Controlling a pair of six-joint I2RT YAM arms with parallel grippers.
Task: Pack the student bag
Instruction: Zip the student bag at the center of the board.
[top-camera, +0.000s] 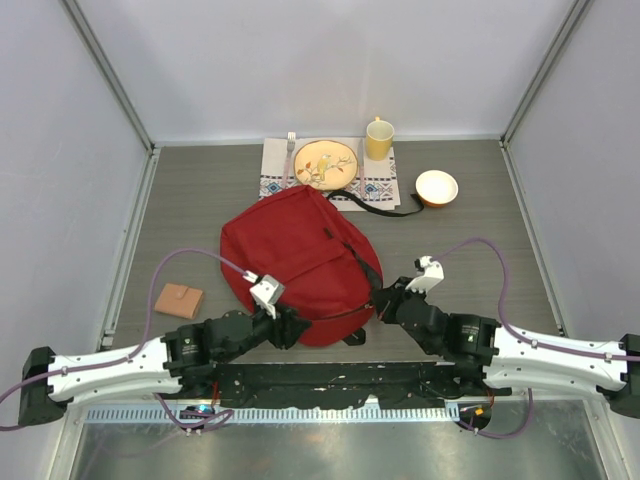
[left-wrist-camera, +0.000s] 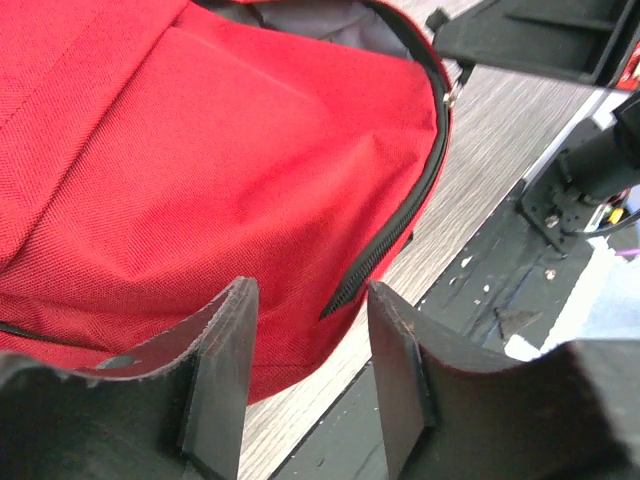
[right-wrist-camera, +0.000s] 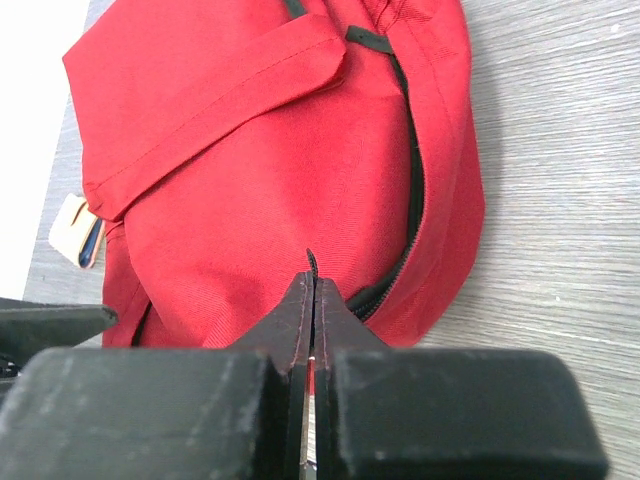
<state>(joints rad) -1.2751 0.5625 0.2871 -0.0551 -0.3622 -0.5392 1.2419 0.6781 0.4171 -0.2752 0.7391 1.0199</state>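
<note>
At desk (top-camera: 190, 200) centre, the student bag (top-camera: 300, 250) lies flat, its zipper (right-wrist-camera: 412, 215) partly undone. Left claw (left-wrist-camera: 305, 300): released, jaws apart beside the bag's near edge. Right claw (right-wrist-camera: 312, 285): clenched at the zipper; a grip on the pull cannot be confirmed. Packing appears early: a brown item (top-camera: 180, 298) lies outside.

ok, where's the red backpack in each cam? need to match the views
Top external: red backpack at the centre of the frame.
Left wrist: fills the upper left, beyond the open left gripper.
Right wrist: fills the centre, just past the shut right gripper.
Shared landmark: its black zipper, curving along the bag's edge.
</note>
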